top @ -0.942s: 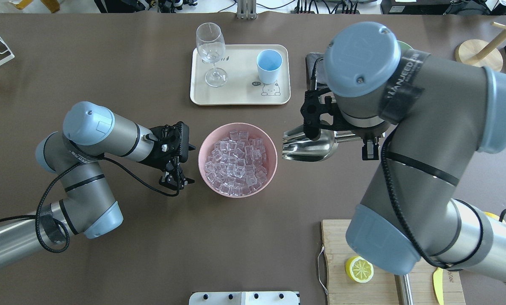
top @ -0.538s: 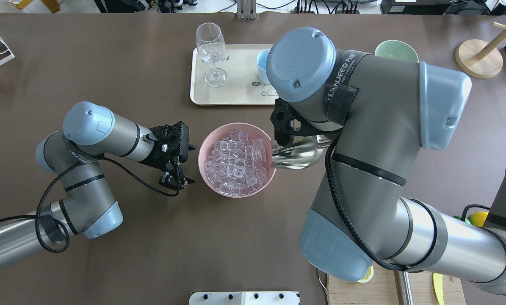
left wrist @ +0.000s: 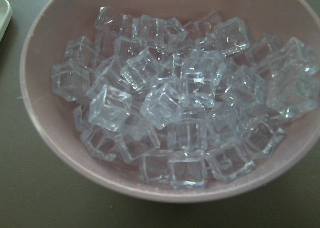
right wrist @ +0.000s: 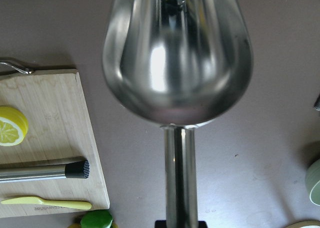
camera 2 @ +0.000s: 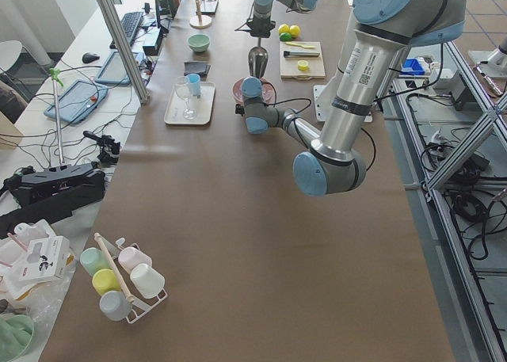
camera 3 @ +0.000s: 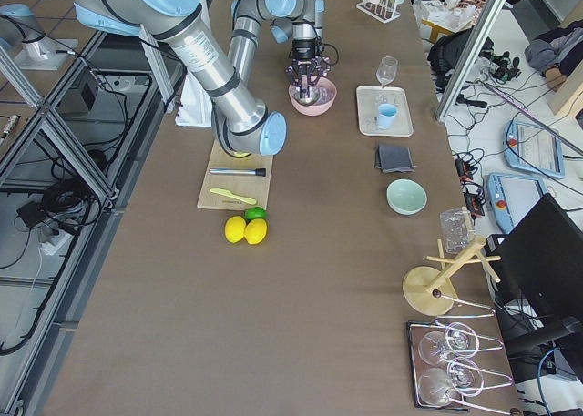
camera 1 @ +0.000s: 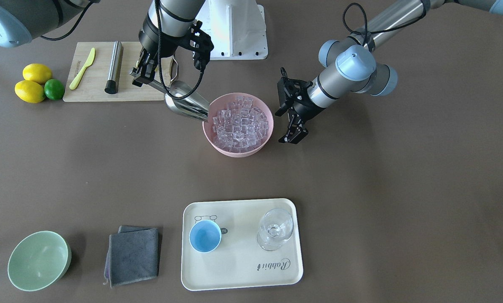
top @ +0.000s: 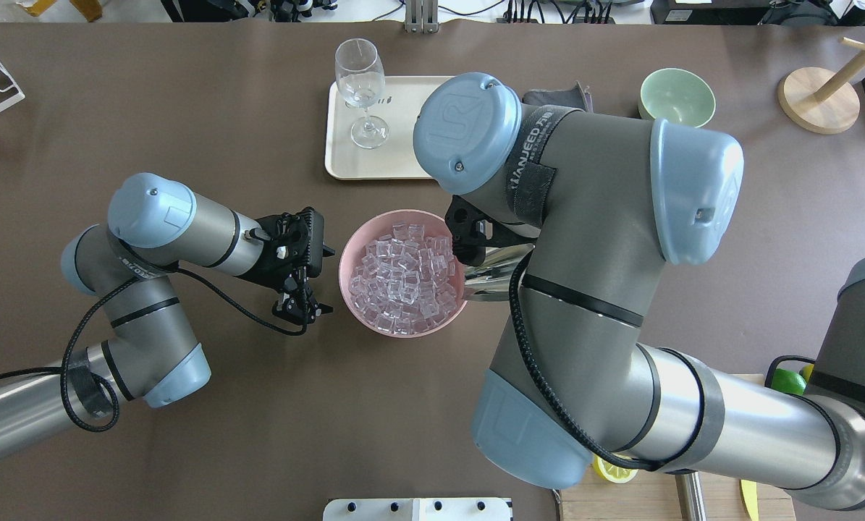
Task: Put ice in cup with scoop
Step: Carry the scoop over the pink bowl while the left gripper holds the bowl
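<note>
The ice (camera 1: 238, 122) (top: 403, 278) (left wrist: 175, 98) fills a pink bowl (camera 1: 234, 152) (top: 352, 246) at the table's middle. My right gripper (camera 1: 144, 78) is shut on the thin handle of the steel scoop (camera 1: 186, 103) (top: 494, 278) (right wrist: 177, 53). The scoop's trough is empty and tilted, with its mouth at the bowl's rim on the robot's right side. The light-blue cup (camera 1: 205, 235) (camera 3: 386, 116) stands upright on a cream tray (camera 1: 243, 273); the right arm hides it in the overhead view. My left gripper (camera 1: 293, 135) (top: 303, 311) hangs open beside the bowl's other side, holding nothing.
A wine glass (camera 1: 275, 229) (top: 361, 87) shares the tray. A green bowl (camera 1: 38, 261) and a grey cloth (camera 1: 133, 254) lie on the far side. A cutting board (camera 1: 137, 90) carries a steel cylinder (camera 1: 113, 67) and a yellow knife (camera 1: 82, 69); lemons (camera 1: 30, 90) and a lime (camera 1: 54, 89) sit beside it.
The right arm has swung leftward with the scoop, bringing its mouth from beside the bowl to the rim, and now covers the cup in the overhead view. The left arm stayed still.
</note>
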Motion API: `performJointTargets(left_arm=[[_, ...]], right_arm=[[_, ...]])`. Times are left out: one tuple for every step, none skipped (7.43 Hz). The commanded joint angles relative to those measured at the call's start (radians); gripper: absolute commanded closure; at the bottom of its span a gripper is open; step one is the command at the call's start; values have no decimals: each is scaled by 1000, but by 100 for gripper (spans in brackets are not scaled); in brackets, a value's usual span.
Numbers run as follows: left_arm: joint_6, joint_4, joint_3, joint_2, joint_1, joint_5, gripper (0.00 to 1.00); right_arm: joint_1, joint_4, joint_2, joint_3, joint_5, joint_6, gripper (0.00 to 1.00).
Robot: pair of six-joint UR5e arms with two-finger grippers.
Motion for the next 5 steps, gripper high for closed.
performJointTargets(left_arm=[[0, 0, 0, 0, 0, 0, 1], [0, -2, 0, 0, 0, 0, 1], [0, -9, 1, 1, 0, 2, 1], [-2, -9, 1, 1, 0, 2, 1], [-2, -9, 1, 0, 0, 2, 1]], right_arm=[[-7, 3, 41, -75, -10, 3, 100], [-8, 6, 73, -128, -11, 9, 100], [-22, 12, 87, -159, -26, 12, 100], [-25, 12, 101, -179, -29, 13, 100], [-31, 12, 132, -228, -39, 13, 100]])
